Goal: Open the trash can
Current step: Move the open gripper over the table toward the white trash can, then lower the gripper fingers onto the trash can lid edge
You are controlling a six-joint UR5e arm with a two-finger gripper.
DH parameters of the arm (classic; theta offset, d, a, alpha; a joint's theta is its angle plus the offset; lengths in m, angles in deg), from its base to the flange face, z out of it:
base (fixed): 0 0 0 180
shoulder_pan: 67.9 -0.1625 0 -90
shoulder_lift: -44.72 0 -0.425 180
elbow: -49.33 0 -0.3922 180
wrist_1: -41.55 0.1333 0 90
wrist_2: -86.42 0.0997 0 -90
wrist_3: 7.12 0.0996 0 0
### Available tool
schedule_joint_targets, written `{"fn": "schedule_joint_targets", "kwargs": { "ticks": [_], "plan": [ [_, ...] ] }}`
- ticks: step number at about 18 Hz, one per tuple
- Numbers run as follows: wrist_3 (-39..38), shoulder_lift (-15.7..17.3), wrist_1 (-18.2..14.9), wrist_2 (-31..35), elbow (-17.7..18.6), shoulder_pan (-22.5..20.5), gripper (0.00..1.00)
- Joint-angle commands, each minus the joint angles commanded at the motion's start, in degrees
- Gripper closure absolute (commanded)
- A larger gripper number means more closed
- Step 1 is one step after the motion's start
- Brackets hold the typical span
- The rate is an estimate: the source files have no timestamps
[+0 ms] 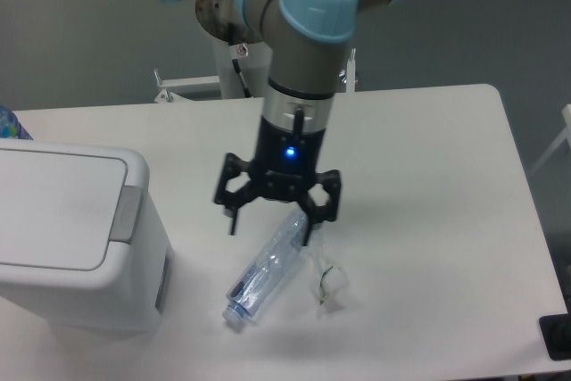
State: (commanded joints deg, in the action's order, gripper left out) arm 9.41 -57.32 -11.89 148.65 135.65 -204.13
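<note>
1. Camera view, fixed above the white bench (428,220): you see your one arm (303,51) coming down from the top centre, its wrist pointing down at a slant with a blue light lit on the black mount.
2. Your hand (270,225) hangs spread wide, the two black fingers well apart, and nothing is clamped between them.
3. The finger on the left of the picture (234,218) ends over bare bench. The other finger (308,225) overlaps the upper end of the crushed clear bottle (268,269); you cannot tell from this view whether it touches the bottle or only hangs in front of it.
4. The bottle lies on its side, slanted, with its cap end toward the front edge of the bench and its other end under the hand.
5. Just beside the bottle, on its right in the picture, lies a small scrap of clear wrapper (326,285).
6. The trash can (76,238) stands at the left edge of the picture, well apart from your hand. Its flat white lid (53,207) lies shut, and the grey push tab (125,213) sits on the side of the lid that faces the hand.
7. A dark object (558,336) shows at the bench's lower right corner, too cropped to identify.
</note>
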Motion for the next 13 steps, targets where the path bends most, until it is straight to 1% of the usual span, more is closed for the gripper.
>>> {"fn": "schedule_joint_targets", "kwargs": {
  "ticks": [4, 7, 13],
  "plan": [
    [-3.4, 0.4, 0.0, -0.2, -1.7, 1.6, 0.00],
    [-3.6, 0.3, 0.0, -0.1, -1.5, 3.2, 0.00],
    [-3.7, 0.1, 0.0, -0.1, -1.0, 4.1, 0.00]
  ]
}}
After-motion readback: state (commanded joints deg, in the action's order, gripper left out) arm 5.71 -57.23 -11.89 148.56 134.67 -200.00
